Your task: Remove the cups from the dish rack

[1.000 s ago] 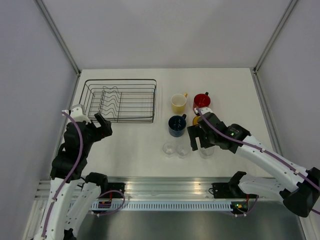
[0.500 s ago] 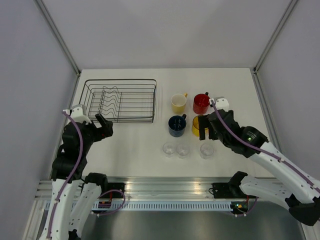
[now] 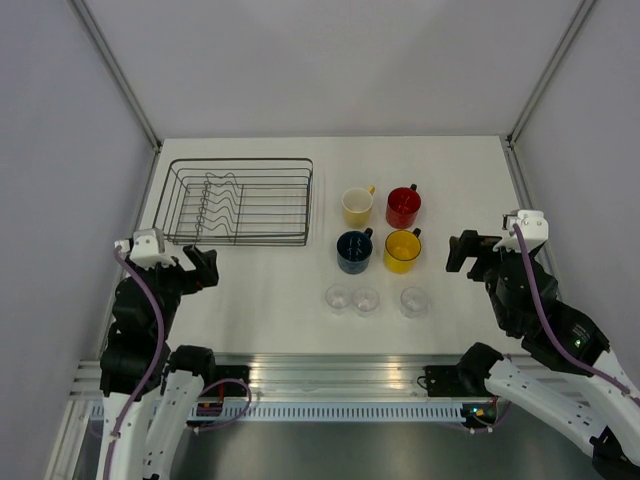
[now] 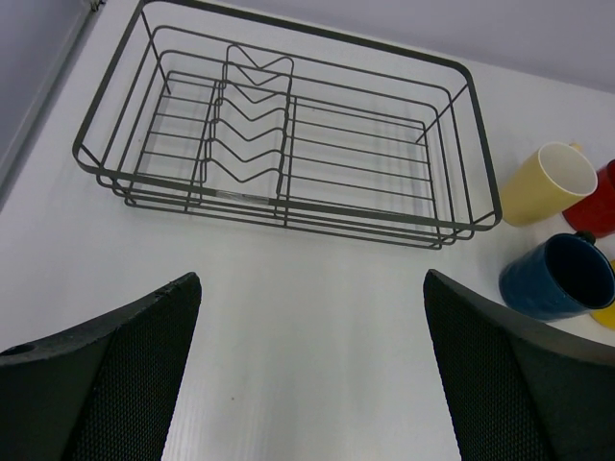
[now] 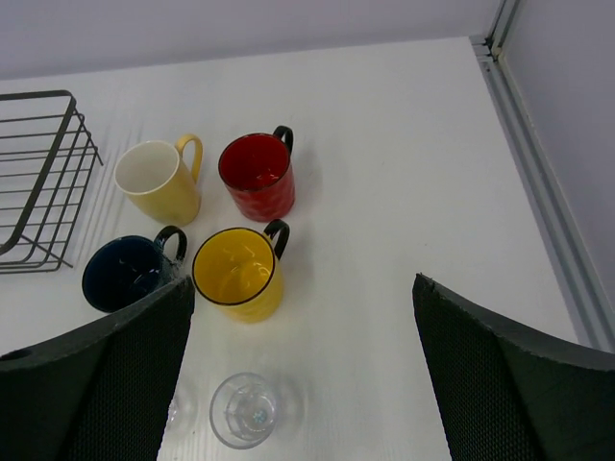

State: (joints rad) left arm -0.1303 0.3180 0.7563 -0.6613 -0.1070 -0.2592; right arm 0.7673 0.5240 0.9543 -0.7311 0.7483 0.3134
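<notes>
Dish rack [image 3: 240, 200]: far left of the tabletop [image 3: 270, 300], long side running left to right. From above and in the left wrist view its wires show bare. No cup in it that I can see.

Cups: all on the tabletop to the right of the rack, upright, mouths up.
- Back pair: cream mug [image 3: 357, 206] near the rack's right end, red mug [image 3: 403, 207] to its right.
- Front pair: dark blue mug [image 3: 354, 251], yellow mug [image 3: 402, 251].
- Nearer the arms: a row of three clear tumblers [image 3: 366, 299]. Two stand close together, the third a little apart on the right, in front of the yellow mug.

Left gripper [image 3: 200, 268]: jaws wide apart, nothing between them. It hovers off the rack's near-left corner and points at the rack. The rack lies straight ahead of it, long axis crosswise to its reach.

Right gripper [image 3: 470, 250]: jaws likewise spread, empty. It is off to the right of the yellow mug and apart from it. In its wrist view the mug cluster lies ahead and to the left.

Nearer arm: left to the rack, right to the cups.

Judgement: with the rack bare and seven cups out on the tabletop, unloading looks finished, so no reach into the rack seems called for. Any move by either arm would need to steer wide of the tumblers, which look light and easy to tip
</notes>
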